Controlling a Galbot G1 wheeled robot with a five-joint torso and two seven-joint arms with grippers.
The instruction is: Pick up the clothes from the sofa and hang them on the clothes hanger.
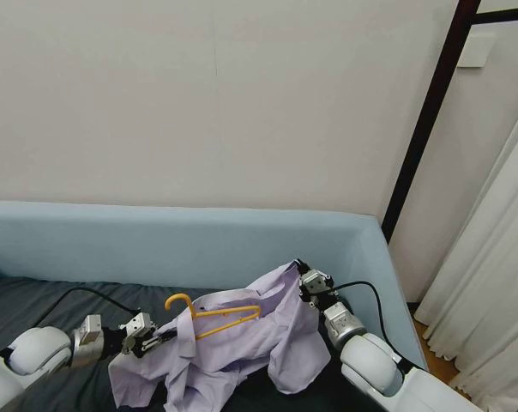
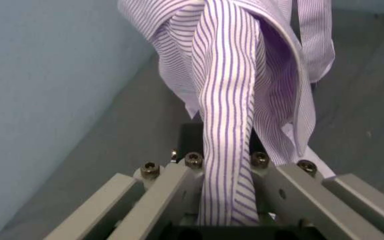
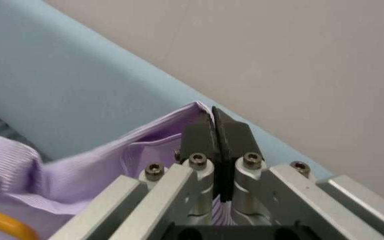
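Over the dark seat of the pale blue sofa [image 1: 156,245], a lilac striped shirt [image 1: 242,348] is stretched between the robot's two arms. The left gripper [image 1: 149,337] sits at the left side of the garment, well above the seat cushion. It is clamped on a bunched strip of the cloth. In the left wrist view the striped fabric runs straight down into the gap between the grey fingers [image 2: 172,187], and the rest of the shirt hangs in folds beyond them, above the grey cushion and beside the blue backrest.

The right gripper [image 1: 303,280] is higher, near the sofa's right corner where the backrest meets the armrest. Its fingers [image 3: 197,134] are pressed together, and a thin edge of the shirt is pinched at their tips. From there the cloth slopes away and down toward the other arm. So the right side of the shirt is raised and the left side droops. The lower folds hang toward the seat, and whether they touch it cannot be told.

A yellow hanger [image 1: 214,314] lies against the upper front of the shirt, between the two grippers. Its hook curls up on the side nearer the left gripper, and its far end meets a fold of cloth.

Behind the sofa is a plain wall [image 1: 242,103]. A dark post [image 1: 426,116] and a white curtain [image 1: 490,283] stand to the right.
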